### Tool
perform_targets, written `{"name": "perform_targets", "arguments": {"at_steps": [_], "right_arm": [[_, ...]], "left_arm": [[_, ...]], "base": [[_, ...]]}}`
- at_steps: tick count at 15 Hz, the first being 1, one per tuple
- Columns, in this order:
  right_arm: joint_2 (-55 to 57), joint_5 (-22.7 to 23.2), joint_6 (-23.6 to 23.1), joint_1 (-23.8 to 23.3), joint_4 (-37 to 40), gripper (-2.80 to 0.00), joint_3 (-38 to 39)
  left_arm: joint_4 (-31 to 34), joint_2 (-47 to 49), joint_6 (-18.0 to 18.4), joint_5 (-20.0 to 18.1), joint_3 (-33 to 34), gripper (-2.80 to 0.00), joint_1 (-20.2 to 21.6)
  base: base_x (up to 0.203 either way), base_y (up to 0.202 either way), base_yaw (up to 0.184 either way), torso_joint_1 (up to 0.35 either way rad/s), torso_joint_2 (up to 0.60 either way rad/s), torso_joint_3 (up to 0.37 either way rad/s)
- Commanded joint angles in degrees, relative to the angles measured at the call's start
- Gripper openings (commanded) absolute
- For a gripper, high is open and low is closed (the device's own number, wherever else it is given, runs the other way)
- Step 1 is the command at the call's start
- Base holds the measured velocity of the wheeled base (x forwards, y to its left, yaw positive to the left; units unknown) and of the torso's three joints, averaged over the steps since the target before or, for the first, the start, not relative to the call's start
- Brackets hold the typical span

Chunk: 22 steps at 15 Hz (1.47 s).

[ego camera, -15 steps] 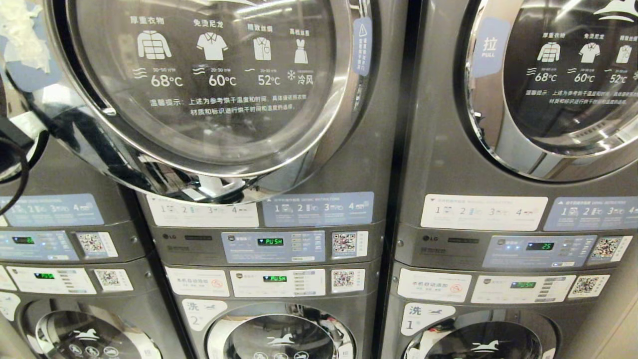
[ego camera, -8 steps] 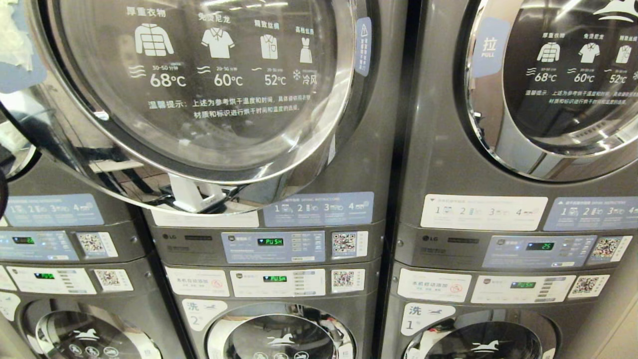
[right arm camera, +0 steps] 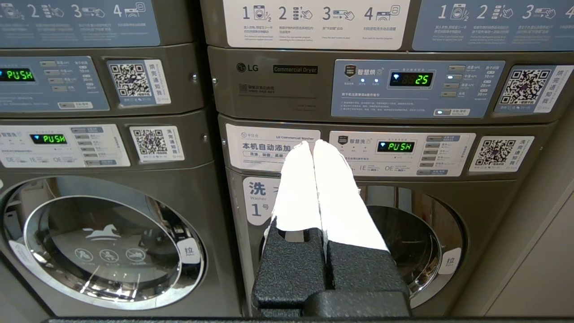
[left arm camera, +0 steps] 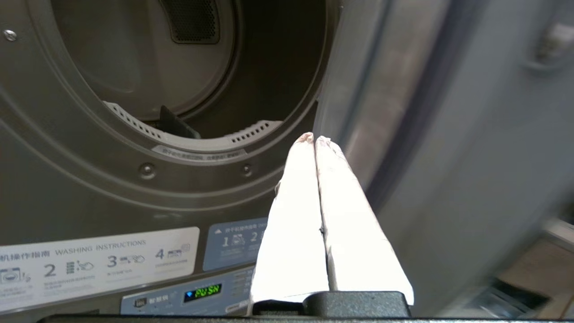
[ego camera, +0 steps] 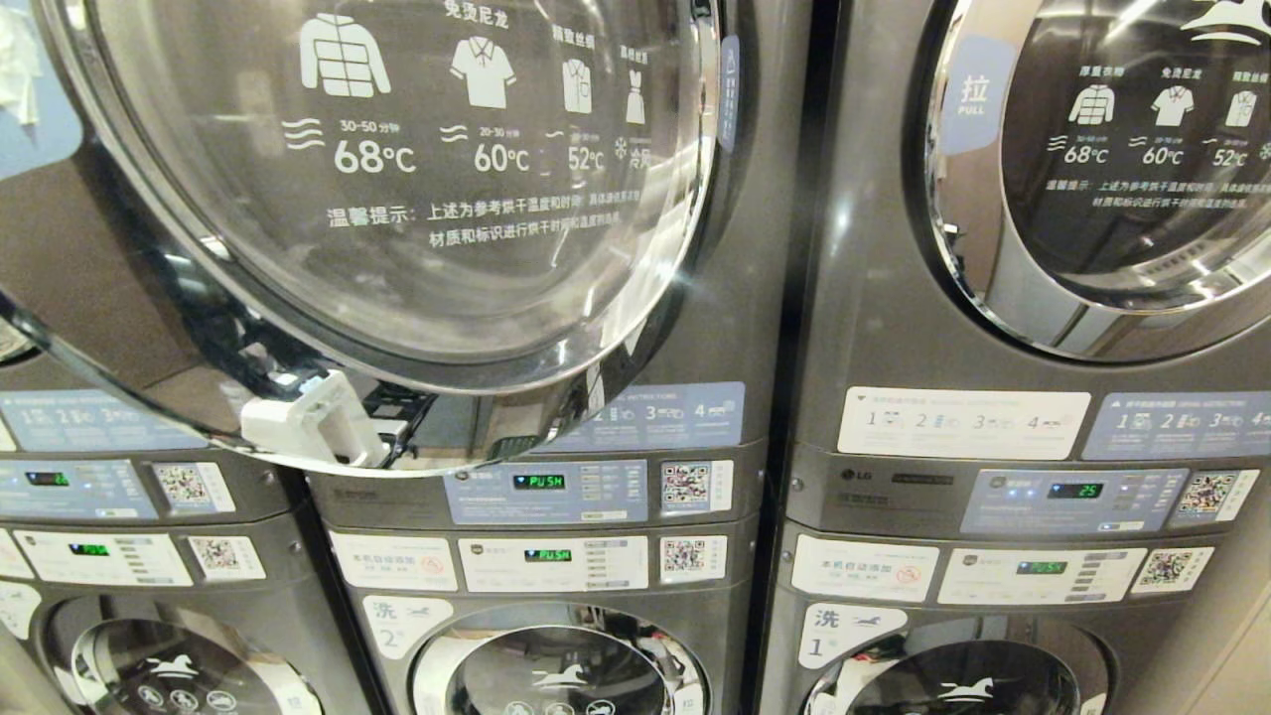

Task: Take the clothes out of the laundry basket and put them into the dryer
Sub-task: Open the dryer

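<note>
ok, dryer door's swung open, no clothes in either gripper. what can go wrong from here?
1. The open dryer door fills much of the head view and hides the drum, so loading may run half blind.
2. The left gripper, shut and empty, sits close between the door and the drum opening; the door could swing into it.
3. No laundry basket shows in any view, so finding the clothes means turning away.

Stacked dryers [ego camera: 993,328] on washers [ego camera: 953,655]
</note>
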State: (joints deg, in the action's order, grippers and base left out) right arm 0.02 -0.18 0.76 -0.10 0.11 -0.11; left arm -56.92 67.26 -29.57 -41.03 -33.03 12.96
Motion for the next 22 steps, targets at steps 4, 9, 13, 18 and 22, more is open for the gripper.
{"name": "perform_targets", "arguments": {"at_steps": [4,9,13,18,22], "right_arm": [[-0.02,0.01,0.03,0.01,-0.02,-2.80,0.02],[-0.02,0.01,0.03,0.01,-0.02,-2.80,0.02],[-0.02,0.01,0.03,0.01,-0.02,-2.80,0.02],[-0.02,0.01,0.12,0.01,-0.11,-2.80,0.05],[-0.02,0.01,0.12,0.01,-0.11,-2.80,0.02]], "left_arm": [[6.72,-8.69,1.35,-0.21,0.19,-2.80,-4.25],[15.54,-13.17,7.92,-0.19,0.33,-2.80,-11.64],[20.22,-14.19,13.50,-0.19,0.51,-2.80,-14.61],[24.05,-18.28,16.53,0.06,1.14,-2.80,-17.83],[28.64,-25.33,17.25,2.04,4.12,-2.80,-17.64]], "base": [[0.000,0.000,0.000,0.000,0.00,0.000],[0.000,0.000,0.000,0.000,0.00,0.000],[0.000,0.000,0.000,0.000,0.00,0.000],[0.000,0.000,0.000,0.000,0.00,0.000],[0.000,0.000,0.000,0.000,0.00,0.000]]}}
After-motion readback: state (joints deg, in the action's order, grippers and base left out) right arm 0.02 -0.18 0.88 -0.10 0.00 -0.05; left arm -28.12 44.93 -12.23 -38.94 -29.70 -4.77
